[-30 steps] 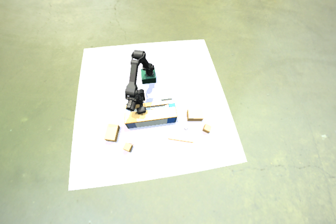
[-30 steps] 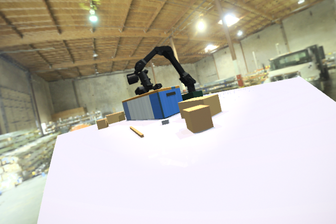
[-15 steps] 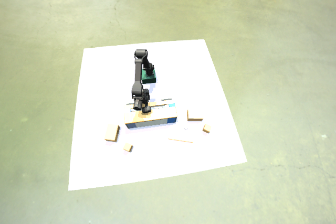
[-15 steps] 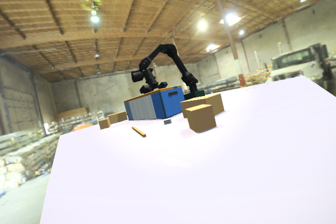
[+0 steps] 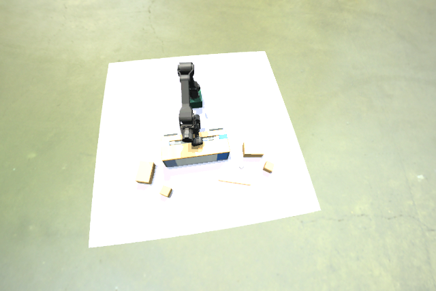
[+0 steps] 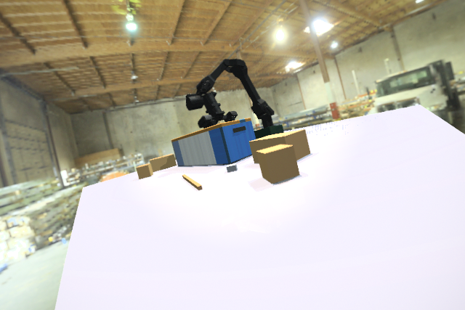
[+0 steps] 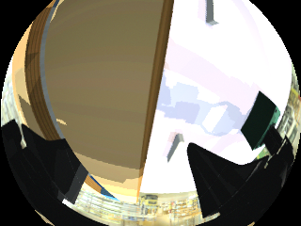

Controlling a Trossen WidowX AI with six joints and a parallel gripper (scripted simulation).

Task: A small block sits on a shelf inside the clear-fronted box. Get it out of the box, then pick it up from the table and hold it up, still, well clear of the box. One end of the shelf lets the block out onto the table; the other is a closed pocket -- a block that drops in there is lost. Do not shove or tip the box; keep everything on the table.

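Observation:
The box (image 5: 211, 148) (image 6: 237, 145) (image 7: 103, 85) stands upright, with a wooden top, blue ends and a pale grey clear front. Its top has a long narrow opening near the back, partly hidden by the arm. My gripper (image 5: 196, 131) (image 6: 219, 120) (image 7: 146, 142) is open and empty, low over the middle of the box top towards its back edge. Whether a finger touches the box cannot be told. The shelf and any block on it cannot be made out. A small grey piece (image 5: 241, 166) (image 6: 231, 168) lies on the table beyond the box's front right corner.
A thin wooden stick (image 5: 234, 182) (image 6: 192, 181) lies in front of the box. Larger wooden blocks (image 5: 144, 172) (image 5: 253, 150) and small wooden cubes (image 5: 165, 191) (image 5: 268, 167) stand on both sides. Two grey strips (image 5: 170, 135) (image 5: 215, 129) lie behind the box, towards the green arm base (image 5: 196, 102).

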